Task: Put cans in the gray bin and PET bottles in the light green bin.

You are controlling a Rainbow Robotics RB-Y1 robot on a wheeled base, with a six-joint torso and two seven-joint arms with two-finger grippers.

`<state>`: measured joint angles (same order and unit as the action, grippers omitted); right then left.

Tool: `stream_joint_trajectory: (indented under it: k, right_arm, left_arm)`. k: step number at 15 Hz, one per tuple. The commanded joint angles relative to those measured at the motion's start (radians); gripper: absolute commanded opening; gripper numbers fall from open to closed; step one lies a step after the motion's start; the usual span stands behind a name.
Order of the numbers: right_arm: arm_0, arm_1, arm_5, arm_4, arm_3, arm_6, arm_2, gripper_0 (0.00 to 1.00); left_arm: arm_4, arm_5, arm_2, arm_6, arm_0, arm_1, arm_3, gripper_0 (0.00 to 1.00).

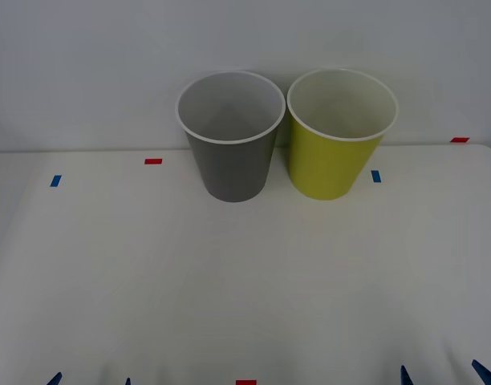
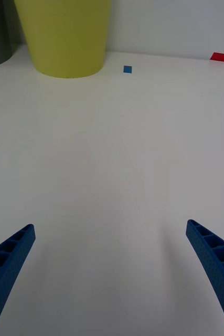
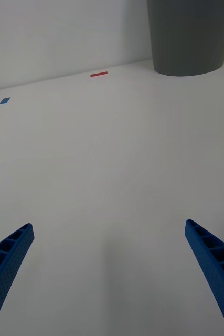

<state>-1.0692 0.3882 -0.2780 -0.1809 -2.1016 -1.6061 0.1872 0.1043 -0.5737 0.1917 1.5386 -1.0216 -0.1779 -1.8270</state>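
Both hands, left (image 3: 109, 278) and right (image 2: 109, 278), wait spread and empty low over the white surface (image 1: 245, 281), facing the tall gray plastic bin (image 1: 232, 164) and tall yellow-green plastic bin (image 1: 335, 160) standing just beside each other, mouths up, apparently for sorting.

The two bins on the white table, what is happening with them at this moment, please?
Nothing is being handled now. The tall round gray plastic bin and the tall round yellow-green plastic bin stand upright side by side at the far edge of the white table. The left pincer and the right pincer are both open, holding nothing, low over the near part of the table.
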Motion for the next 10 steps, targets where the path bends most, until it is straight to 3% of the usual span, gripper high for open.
stream_joint_trajectory:
  k: [1,10]
  right_arm:
    - [0.000,0.000,0.000,0.000,0.000,0.000,0.000,1.00]
    - [0.000,0.000,0.000,0.000,0.000,0.000,0.000,1.00]
  left_arm:
    - [0.000,0.000,0.000,0.000,0.000,0.000,0.000,1.00]
    - [0.000,0.000,0.000,0.000,0.000,0.000,0.000,1.00]
